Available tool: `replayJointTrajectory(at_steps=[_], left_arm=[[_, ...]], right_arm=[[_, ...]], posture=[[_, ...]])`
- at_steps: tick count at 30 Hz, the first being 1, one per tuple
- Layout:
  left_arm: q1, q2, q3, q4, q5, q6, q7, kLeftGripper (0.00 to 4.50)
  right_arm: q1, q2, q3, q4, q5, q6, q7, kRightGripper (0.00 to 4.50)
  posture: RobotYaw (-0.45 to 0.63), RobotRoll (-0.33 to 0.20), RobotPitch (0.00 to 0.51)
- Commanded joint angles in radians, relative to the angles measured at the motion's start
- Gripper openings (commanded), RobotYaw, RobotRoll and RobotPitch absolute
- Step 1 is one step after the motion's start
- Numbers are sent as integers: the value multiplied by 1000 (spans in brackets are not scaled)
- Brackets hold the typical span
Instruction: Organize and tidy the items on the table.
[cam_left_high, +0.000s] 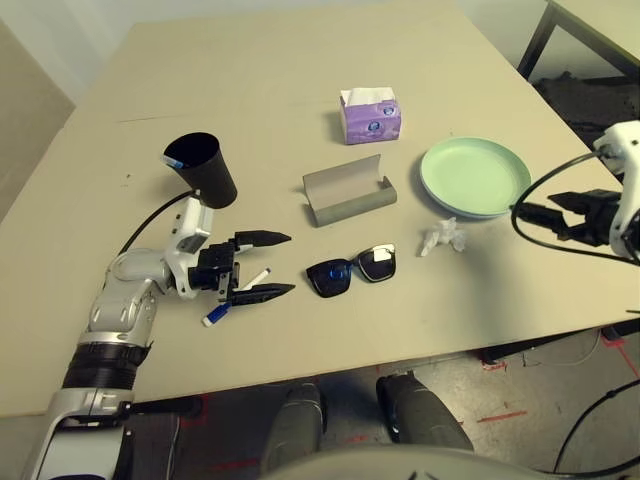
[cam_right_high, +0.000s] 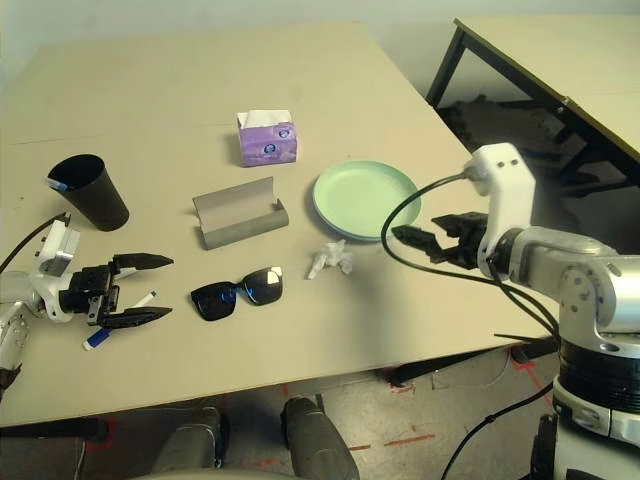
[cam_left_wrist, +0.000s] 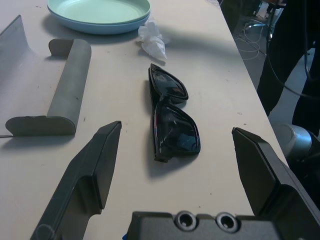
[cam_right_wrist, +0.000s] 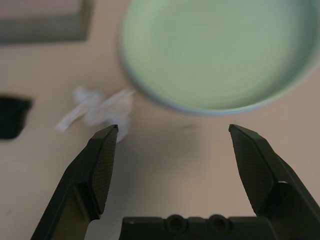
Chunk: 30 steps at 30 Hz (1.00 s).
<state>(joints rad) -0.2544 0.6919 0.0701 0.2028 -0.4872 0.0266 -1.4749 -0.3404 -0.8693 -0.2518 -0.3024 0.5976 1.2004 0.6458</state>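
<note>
You see a table (cam_left_high: 300, 90) with a smooth, matt beige top, on which the sunglasses (cam_left_wrist: 172, 117) show glossy black plastic frames and mirror-like lenses, while the glasses case (cam_left_high: 348, 192) looks a dull grey with a soft matt finish. The plate (cam_right_high: 365, 200) has a smooth, faintly sheened pale-green surface like plastic; beside it the tissue (cam_right_high: 330, 260) is thin crumpled white paper, and the cup (cam_left_high: 203, 168) is matt black. Note the left gripper (cam_left_high: 262, 266), whose fingers (cam_left_wrist: 95, 170) are matt black plastic, against the brushed silver metal of the forearm (cam_left_high: 120, 315).
</note>
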Motion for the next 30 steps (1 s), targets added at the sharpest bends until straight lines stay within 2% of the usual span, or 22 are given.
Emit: replayJointTrajectory(at_steps=[1,13,26,28,30], left_arm=[[13,4,6,0,2,-1,5,4500],[22,10,14,-13,-3,0,18,4500],[28,12,25,-9,0,-8,26,4500],[30,12,28,-10,0,-10,26,4500],[31,12,32,-9,0,-11,26,4500]], right_arm=[[33,16,56,-47,14,-31,26,4473],[27,112,212,31,-93,-181,2,4473],[-40,235,294,158,-170,-254,-23,4473],[-46,250,279,167,-173,-238,-42,4085],[-50,252,275,174,-180,-234,-49,3484]], posture=[[-99,0,146],[-79,0,135],[-63,0,123],[-61,0,122],[-63,0,121]])
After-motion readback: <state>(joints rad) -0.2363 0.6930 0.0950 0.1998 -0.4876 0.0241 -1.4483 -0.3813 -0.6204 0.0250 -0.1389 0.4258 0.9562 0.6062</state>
